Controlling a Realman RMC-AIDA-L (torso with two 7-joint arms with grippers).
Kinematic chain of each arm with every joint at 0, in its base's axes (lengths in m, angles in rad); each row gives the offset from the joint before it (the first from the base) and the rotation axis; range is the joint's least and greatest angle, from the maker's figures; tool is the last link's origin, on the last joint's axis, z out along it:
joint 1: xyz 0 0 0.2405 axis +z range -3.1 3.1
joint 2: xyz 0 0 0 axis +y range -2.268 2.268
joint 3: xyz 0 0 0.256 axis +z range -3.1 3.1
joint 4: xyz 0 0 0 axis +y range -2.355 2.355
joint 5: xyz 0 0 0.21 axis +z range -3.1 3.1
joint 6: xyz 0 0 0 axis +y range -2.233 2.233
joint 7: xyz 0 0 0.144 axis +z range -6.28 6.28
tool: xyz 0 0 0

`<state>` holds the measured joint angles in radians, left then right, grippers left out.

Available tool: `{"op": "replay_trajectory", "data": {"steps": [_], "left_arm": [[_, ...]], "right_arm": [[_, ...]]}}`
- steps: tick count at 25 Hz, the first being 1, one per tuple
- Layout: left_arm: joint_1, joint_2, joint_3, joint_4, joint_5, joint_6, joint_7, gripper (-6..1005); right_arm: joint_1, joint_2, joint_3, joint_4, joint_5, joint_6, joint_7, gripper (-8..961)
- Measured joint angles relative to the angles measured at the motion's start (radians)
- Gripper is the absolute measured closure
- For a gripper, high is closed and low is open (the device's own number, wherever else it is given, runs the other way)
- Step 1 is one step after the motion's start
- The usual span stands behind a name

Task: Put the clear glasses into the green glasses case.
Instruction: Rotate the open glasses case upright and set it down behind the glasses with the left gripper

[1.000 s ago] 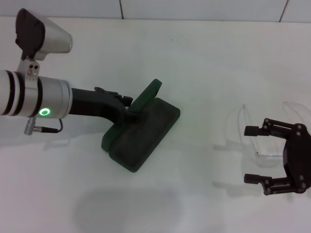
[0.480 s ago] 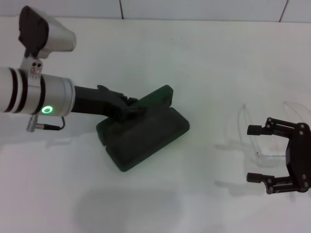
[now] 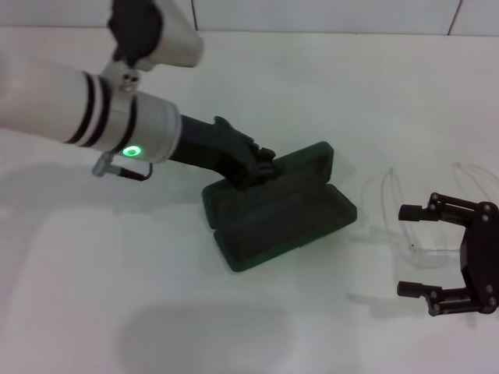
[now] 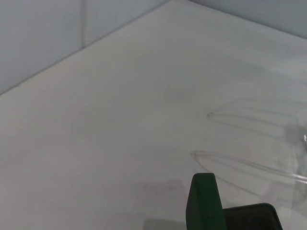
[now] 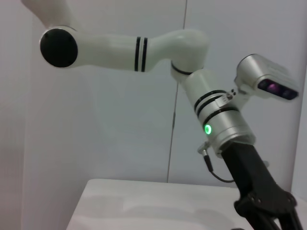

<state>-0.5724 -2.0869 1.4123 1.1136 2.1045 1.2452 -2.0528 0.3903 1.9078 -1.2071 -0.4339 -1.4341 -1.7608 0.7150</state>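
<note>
green glasses case (image 3: 281,206) in left hand (image 3: 253,166)

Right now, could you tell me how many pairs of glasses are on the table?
1. The clear glasses lie to the right of the open case, under the right pincer. I see none in the case.

Bright, even light; soft shadows; slight blur.
</note>
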Motion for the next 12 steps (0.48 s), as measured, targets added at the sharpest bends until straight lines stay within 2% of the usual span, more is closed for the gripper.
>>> {"op": "replay_trajectory", "data": {"steps": [3,12], "left_arm": [[-0.026,-0.003,0.017,-0.004,0.035,-0.005,-0.01,803],[-0.028,-0.002,0.024,0.042,0.042,-0.016,-0.002,804]], "right_arm": [[-0.006,0.002,0.0,-0.001,0.0,0.0,-0.001,83],[-0.014,0.005,0.0,0.002,0.0,-0.007,-0.014,83]]}}
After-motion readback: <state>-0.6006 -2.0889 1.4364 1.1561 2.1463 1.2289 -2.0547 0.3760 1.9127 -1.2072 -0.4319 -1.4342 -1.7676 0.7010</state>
